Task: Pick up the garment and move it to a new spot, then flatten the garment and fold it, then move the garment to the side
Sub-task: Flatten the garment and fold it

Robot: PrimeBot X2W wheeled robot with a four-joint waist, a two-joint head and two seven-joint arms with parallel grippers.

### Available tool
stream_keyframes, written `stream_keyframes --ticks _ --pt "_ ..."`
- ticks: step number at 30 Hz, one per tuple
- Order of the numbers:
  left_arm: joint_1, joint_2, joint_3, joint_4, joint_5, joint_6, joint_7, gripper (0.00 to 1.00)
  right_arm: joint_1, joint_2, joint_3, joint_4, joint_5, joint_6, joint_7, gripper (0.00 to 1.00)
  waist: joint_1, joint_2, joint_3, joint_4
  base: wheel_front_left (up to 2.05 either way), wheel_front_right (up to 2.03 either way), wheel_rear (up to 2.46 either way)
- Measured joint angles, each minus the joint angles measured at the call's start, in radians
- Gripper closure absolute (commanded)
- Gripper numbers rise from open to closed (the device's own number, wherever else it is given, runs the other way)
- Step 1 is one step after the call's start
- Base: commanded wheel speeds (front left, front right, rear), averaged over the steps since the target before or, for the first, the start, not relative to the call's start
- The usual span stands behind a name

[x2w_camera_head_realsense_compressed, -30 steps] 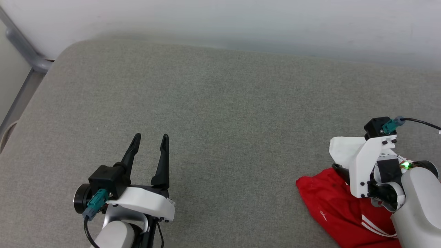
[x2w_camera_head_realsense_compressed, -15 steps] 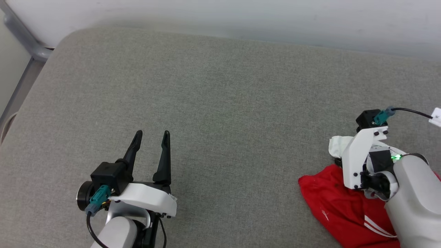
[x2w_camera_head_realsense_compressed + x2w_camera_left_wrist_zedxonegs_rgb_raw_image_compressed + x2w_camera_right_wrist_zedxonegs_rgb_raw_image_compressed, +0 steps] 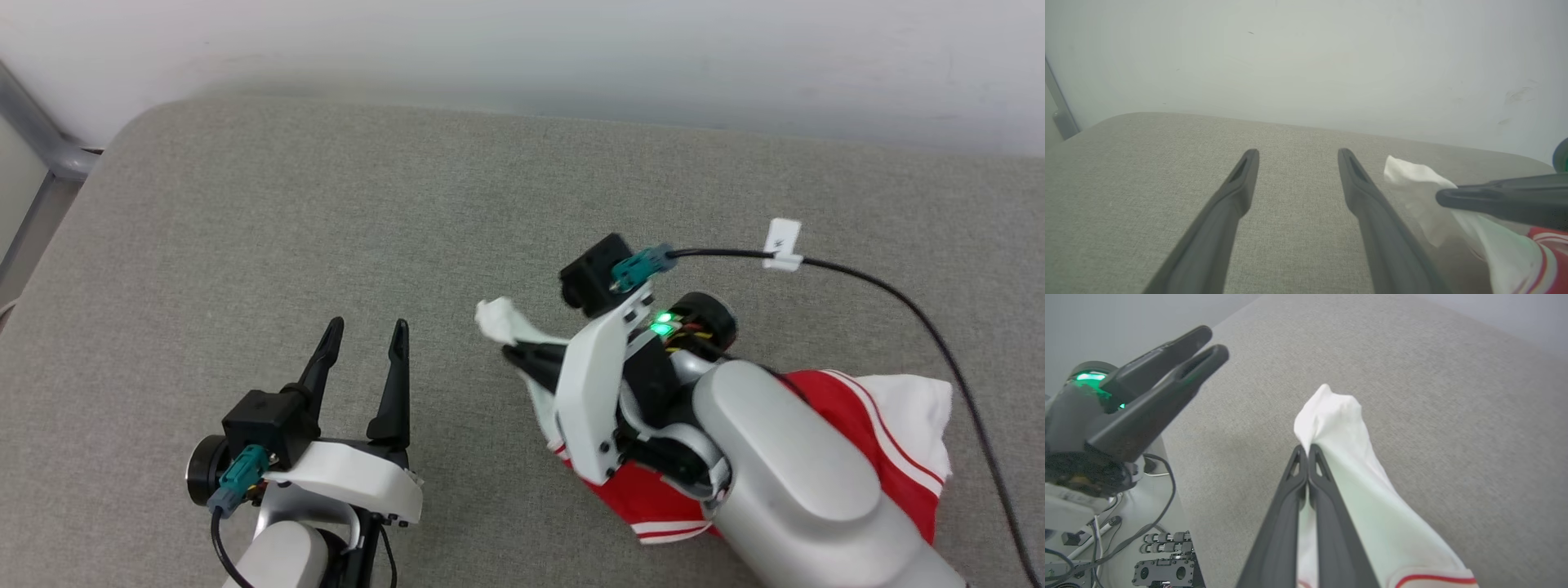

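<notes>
With the right tool (image 3: 510,353) clamped on the white sleeve (image 3: 498,320) of the red jersey (image 3: 645,496), just beside the open, empty left tool (image 3: 366,325), only the pickup looks done; placing, flattening, folding and setting aside remain.

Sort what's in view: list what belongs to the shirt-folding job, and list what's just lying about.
Belongs to the job:
garment, its white sleeve pinched in the shut fingers of the right gripper
left gripper, open and empty
grey cushion, the work surface

Just lying about:
tagged black cable
metal frame by the cushion's left corner
</notes>
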Motion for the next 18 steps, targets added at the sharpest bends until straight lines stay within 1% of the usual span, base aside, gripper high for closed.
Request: stream_keyframes --ticks 3,5,9,10,11,12,13,15,18 --pt "-0.001 -0.003 -0.007 0.000 0.000 -0.001 0.000 0.00 0.011 0.016 0.096 -0.005 0.043 0.000 -0.006 1.00 0.0001 0.0000 0.007 0.008 0.00 0.00 0.00" --pt "-0.001 -0.007 -0.011 0.002 -0.001 -0.004 0.000 0.00 0.046 0.023 0.144 0.025 0.069 0.000 -0.010 1.00 0.0000 0.0000 0.011 0.017 0.00 0.00 0.00" --pt "-0.001 -0.011 -0.012 0.011 -0.007 -0.005 -0.001 0.00 0.109 0.023 0.188 0.117 0.092 0.000 -0.039 1.00 0.0000 0.0000 0.019 0.033 0.00 0.00 0.00" --pt "-0.001 -0.011 -0.011 0.013 -0.007 -0.005 -0.001 0.00 0.118 0.024 0.188 0.130 0.101 0.000 -0.057 0.96 0.0000 0.0000 0.021 0.035 0.00 0.00 0.00" --pt "0.000 -0.011 -0.011 0.015 -0.007 -0.005 -0.002 0.00 0.123 0.024 0.189 0.139 0.111 0.000 -0.079 0.55 0.0001 0.0000 0.022 0.036 0.00 0.00 0.00" --pt "0.000 -0.012 -0.009 0.016 -0.008 -0.004 -0.002 0.00 0.123 0.024 0.193 0.145 0.112 0.000 -0.098 0.06 0.0001 0.0000 0.022 0.035 0.00 0.00 0.00" --pt "0.001 -0.012 -0.008 0.017 -0.008 -0.003 -0.002 0.00 0.124 0.024 0.194 0.146 0.114 0.000 -0.127 0.00 0.0001 0.0000 0.022 0.034 0.00 0.00 0.00" --pt "0.003 -0.012 -0.005 0.020 -0.009 0.000 -0.003 0.00 0.120 0.025 0.194 0.139 0.111 0.000 -0.197 0.00 0.0000 0.0000 0.019 0.028 0.00 0.00 0.00" --pt "0.005 -0.011 -0.002 0.027 -0.009 0.001 -0.006 0.00 0.107 0.025 0.177 0.107 0.089 0.000 -0.334 0.00 0.0000 0.0000 0.009 0.019 0.00 0.00 0.00"
